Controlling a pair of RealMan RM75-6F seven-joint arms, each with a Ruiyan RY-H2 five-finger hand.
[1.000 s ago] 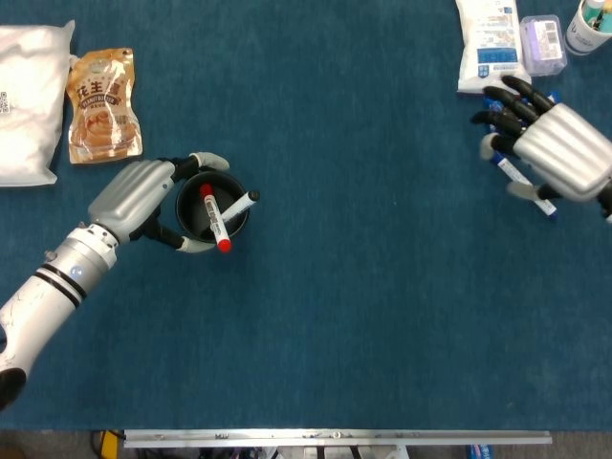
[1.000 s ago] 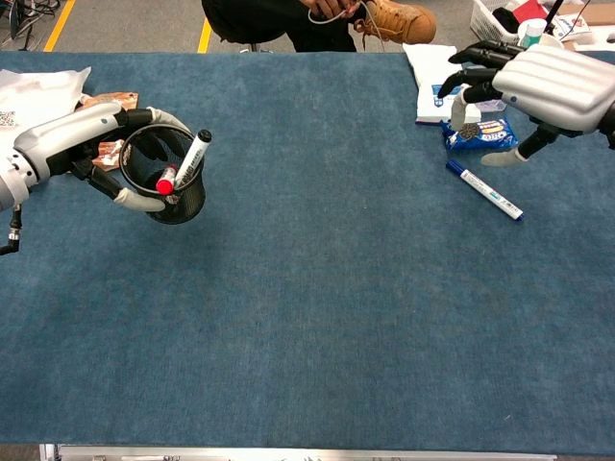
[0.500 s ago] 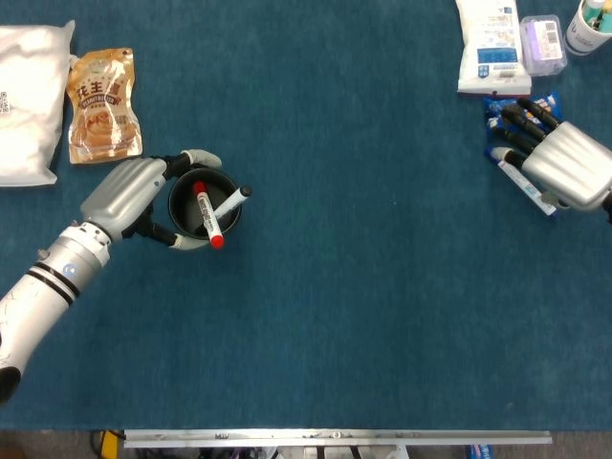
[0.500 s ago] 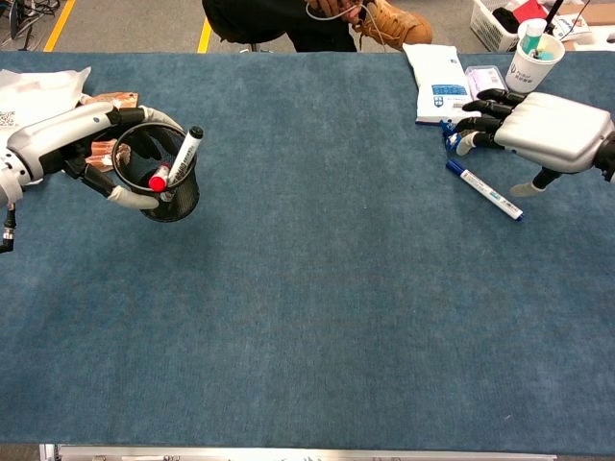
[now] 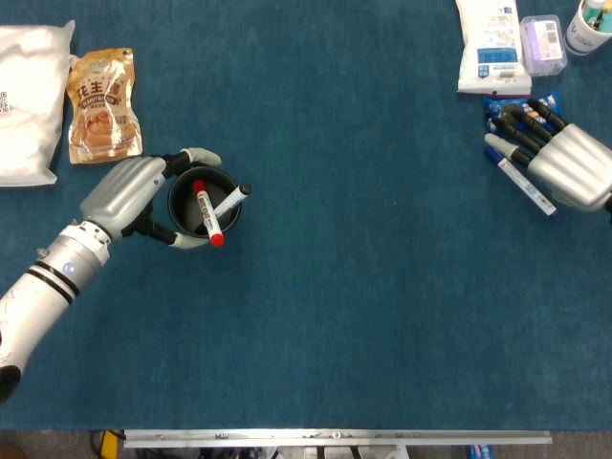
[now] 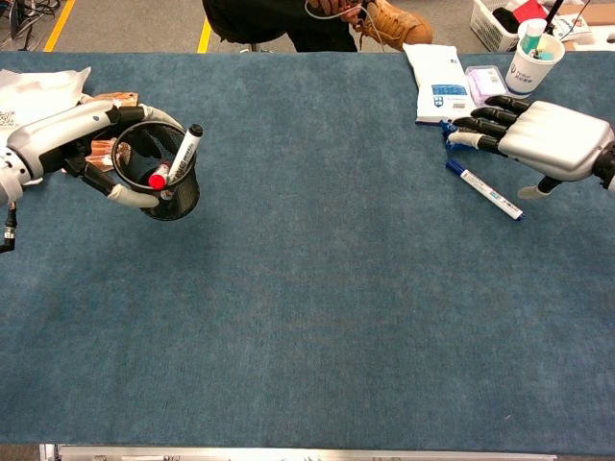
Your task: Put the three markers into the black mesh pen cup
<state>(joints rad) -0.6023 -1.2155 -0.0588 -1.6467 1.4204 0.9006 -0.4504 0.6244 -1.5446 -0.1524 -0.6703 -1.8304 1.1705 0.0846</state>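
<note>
1. Blue felt covers the counter, seen from overhead and from the robot's chest; someone's brown shoe shows past the far edge.
2. At the left, the left hand wraps its fingers round the black mesh cup, which is held up off the felt, tipped a little in the grip.
3. Two markers sit in the cup: a red-capped marker and a black-capped marker, both leaning out over the rim on the side away from the hand.
4. At the right, the third marker, white with a blue cap, lies flat on the felt, aslant, well apart from the cup.
5. The right hand hovers just beside that marker, palm down, fingers spread and stretched out, holding nothing; the chest view shows its thumb hanging below the palm near the marker's near end.
6. A blue snack packet lies under the right hand's fingertips; I cannot tell whether they touch it.
7. Along the far right edge: a white pack, a small lilac box and a paper cup holding something.
8. Far left: an orange snack bag and a white bag.
</note>
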